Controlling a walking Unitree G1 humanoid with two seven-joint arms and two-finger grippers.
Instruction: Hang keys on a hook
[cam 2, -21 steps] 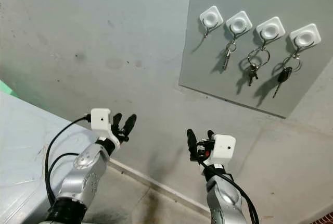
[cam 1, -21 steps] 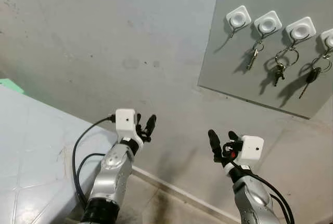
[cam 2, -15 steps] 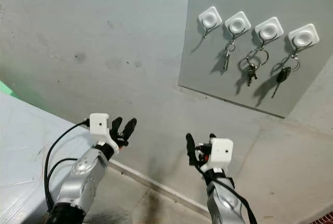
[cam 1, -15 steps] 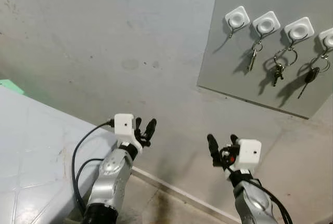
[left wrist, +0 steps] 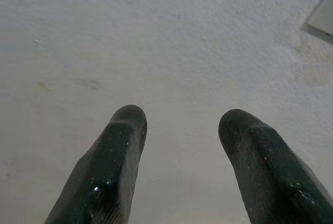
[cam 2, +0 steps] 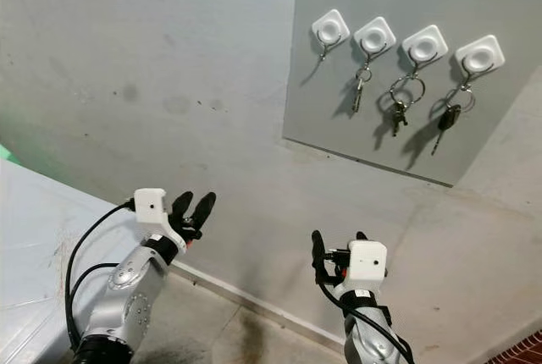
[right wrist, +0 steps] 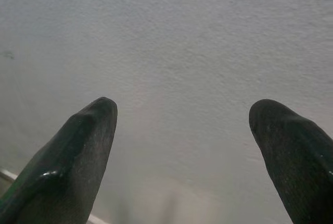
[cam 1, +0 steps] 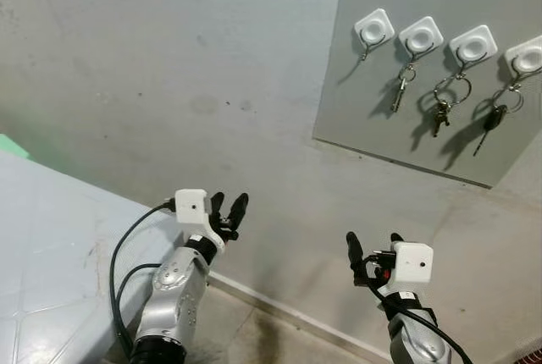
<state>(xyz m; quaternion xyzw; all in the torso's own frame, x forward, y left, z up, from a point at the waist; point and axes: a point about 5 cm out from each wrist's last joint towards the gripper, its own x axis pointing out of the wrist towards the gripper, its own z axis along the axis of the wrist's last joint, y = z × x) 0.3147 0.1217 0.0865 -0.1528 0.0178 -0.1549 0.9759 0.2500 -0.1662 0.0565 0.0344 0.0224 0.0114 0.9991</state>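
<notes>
Below the grey wall panel point(cam 1: 423, 127) of square white hooks point(cam 1: 373, 25), both empty grippers, left point(cam 1: 227, 212) and right point(cam 1: 371, 250), hold black fingers spread.

Rough matt plaster wall point(cam 1: 169, 59), smooth matt grey board point(cam 1: 406, 127) with glossy white, seemingly plastic hooks point(cam 1: 421, 35), shiny metal keys point(cam 1: 441, 110), silver metallic arms point(cam 1: 174, 284).

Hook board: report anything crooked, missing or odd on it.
The leftmost hook is bare, while the other three hold keys: a single key, a bunch on a large ring and a black-headed key. The grey board looks intact. Both grippers are open and empty.
</notes>
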